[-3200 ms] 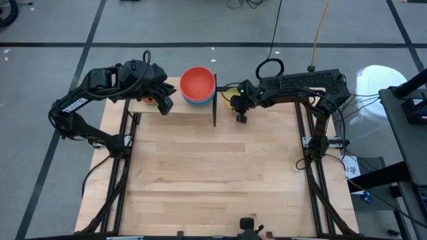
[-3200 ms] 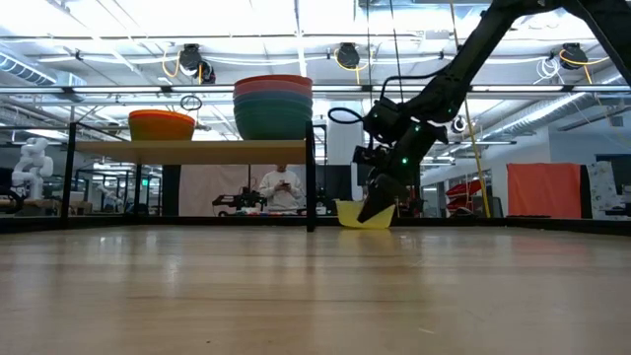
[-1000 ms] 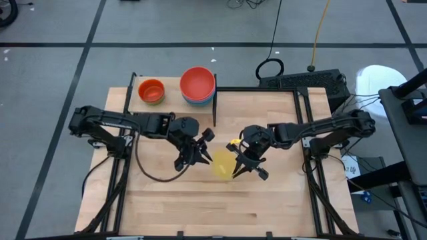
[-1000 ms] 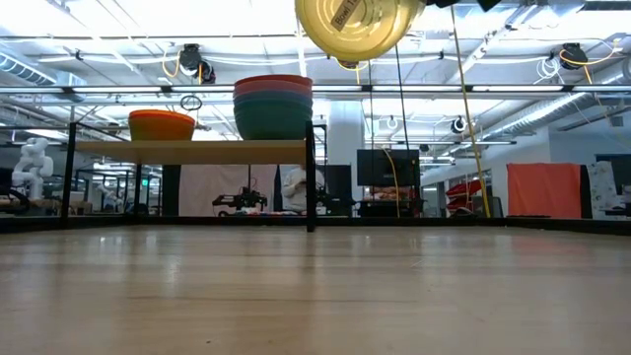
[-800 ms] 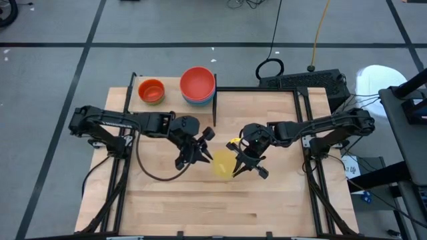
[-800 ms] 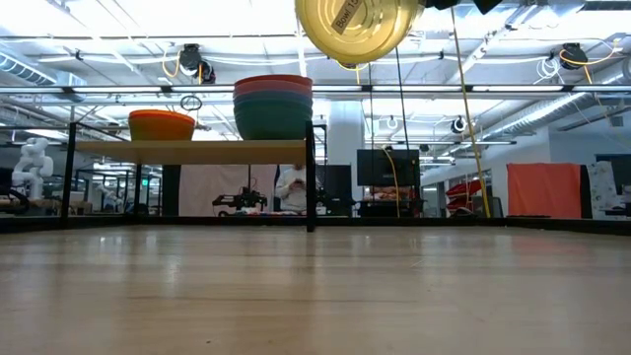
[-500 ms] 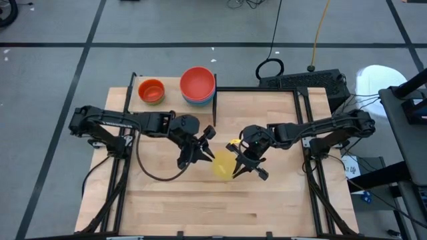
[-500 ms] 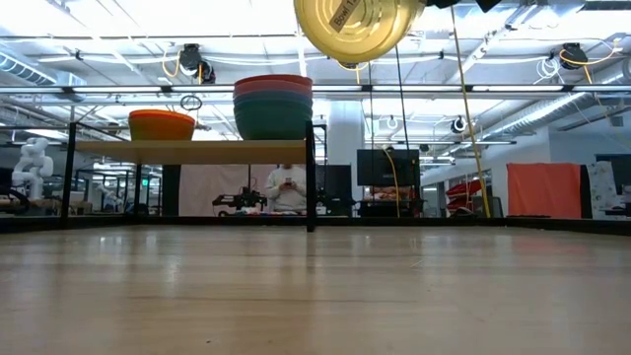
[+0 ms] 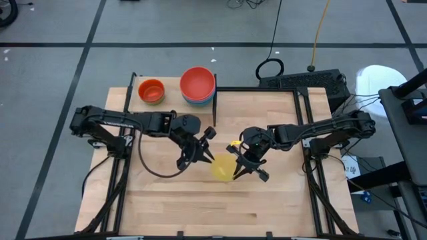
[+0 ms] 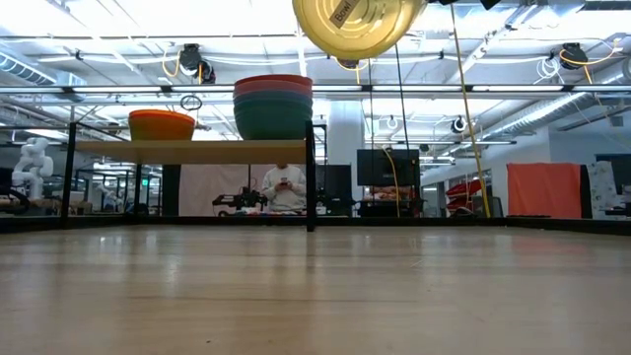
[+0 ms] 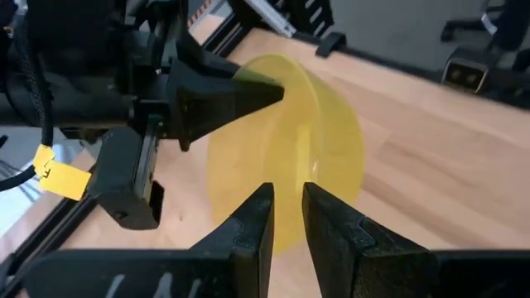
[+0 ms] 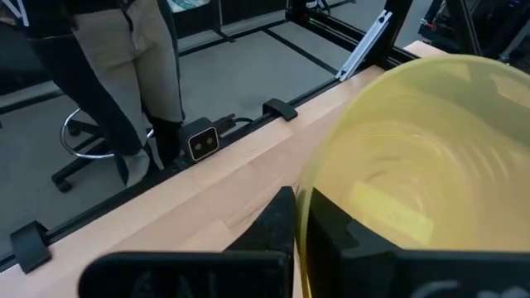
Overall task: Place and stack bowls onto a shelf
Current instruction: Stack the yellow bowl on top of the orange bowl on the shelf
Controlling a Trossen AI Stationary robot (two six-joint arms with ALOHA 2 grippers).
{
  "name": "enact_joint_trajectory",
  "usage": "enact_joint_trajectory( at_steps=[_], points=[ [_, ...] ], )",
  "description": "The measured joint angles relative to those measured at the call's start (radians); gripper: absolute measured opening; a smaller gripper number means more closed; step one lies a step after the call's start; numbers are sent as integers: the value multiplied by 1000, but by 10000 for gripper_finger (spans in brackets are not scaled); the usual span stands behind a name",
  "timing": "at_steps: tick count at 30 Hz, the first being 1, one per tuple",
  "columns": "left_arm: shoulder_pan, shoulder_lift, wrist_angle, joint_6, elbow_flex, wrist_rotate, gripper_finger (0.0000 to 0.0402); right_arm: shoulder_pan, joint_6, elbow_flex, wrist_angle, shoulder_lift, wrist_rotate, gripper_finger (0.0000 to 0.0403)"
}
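A yellow bowl (image 9: 223, 167) hangs in the air over the middle of the table between both grippers; the low view shows its base (image 10: 357, 22) from below. My left gripper (image 9: 208, 157) is at the bowl's left side. My right gripper (image 9: 240, 164) is at its right side. The right one is shut on its rim, the left one part open. The shelf (image 9: 175, 100) stands at the table's far edge. It carries an orange bowl (image 9: 151, 90) and a stack of larger bowls with a red one on top (image 9: 197, 84). My left gripper (image 11: 287, 199) has its two fingers just short of the yellow bowl's left side, the rim (image 11: 290, 175) not yet between them, coming level from the table's left. The bowl is clear of the table and tilted. My right gripper (image 12: 300, 207) pinches the opposite rim (image 12: 310, 178), one finger inside and one outside, coming from the table's right; its finger (image 11: 232, 95) shows on the rim in the left wrist view.
The black upright end bar (image 9: 215, 110) stands at the shelf's right end. A black frame rail (image 9: 257, 89) runs along the far edge. A person (image 10: 286, 187) stands in the room behind, and a person's legs (image 12: 124, 66) show beyond the table.
My left gripper has moved far from over the shelf, down to the bowl. The bowl is now lifted between the two grippers.
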Motion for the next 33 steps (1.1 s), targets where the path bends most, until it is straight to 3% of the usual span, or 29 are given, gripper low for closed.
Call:
enact_joint_trajectory(
  at_steps=[29, 33],
  points=[
    [-11, 72, -11, -28, 1, 55, 74, -2, 1, -6, -30, 0, 2, 0],
    [-11, 72, -19, 0, 1, 55, 46, -2, 1, -6, -32, 0, 0, 0]
  ],
)
